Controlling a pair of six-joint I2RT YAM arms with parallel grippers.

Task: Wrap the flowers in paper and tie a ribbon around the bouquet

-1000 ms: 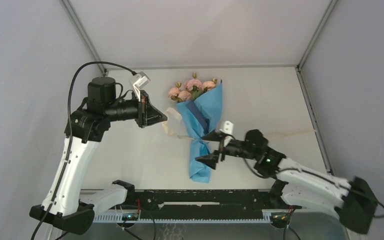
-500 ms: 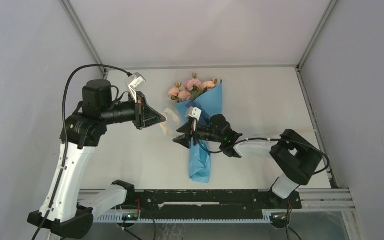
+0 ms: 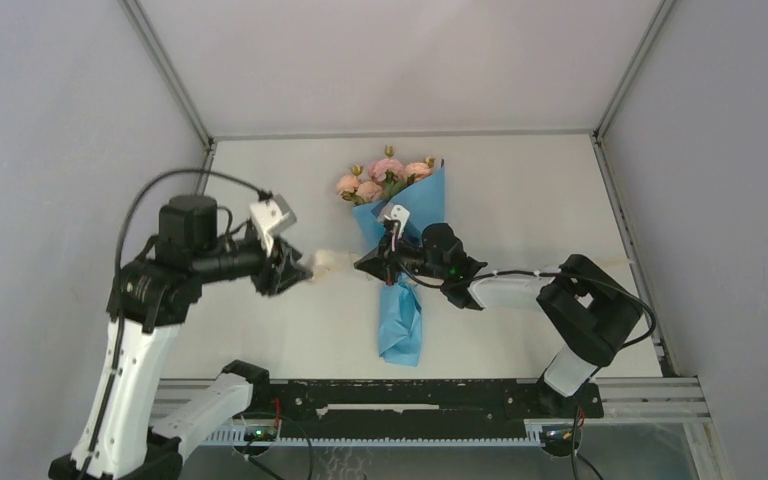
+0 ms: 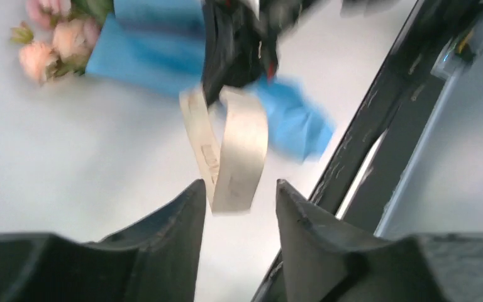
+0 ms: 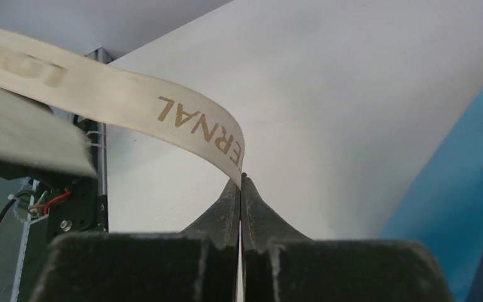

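Ribbon [image 5: 163, 107] pinched in right end effector [image 5: 241, 182], arm stretched leftward, left end effector [image 4: 240, 189] spread

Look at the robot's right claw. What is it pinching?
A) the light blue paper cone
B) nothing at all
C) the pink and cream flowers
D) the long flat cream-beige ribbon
D. In the right wrist view, the right gripper has its jaws pressed tight together on the long flat cream-beige ribbon, which curves away from their tips.

Bouquet [image 4: 144, 56] blurred and cropped at the top edge (left wrist view), ribbon [image 4: 242, 151] print illegible.
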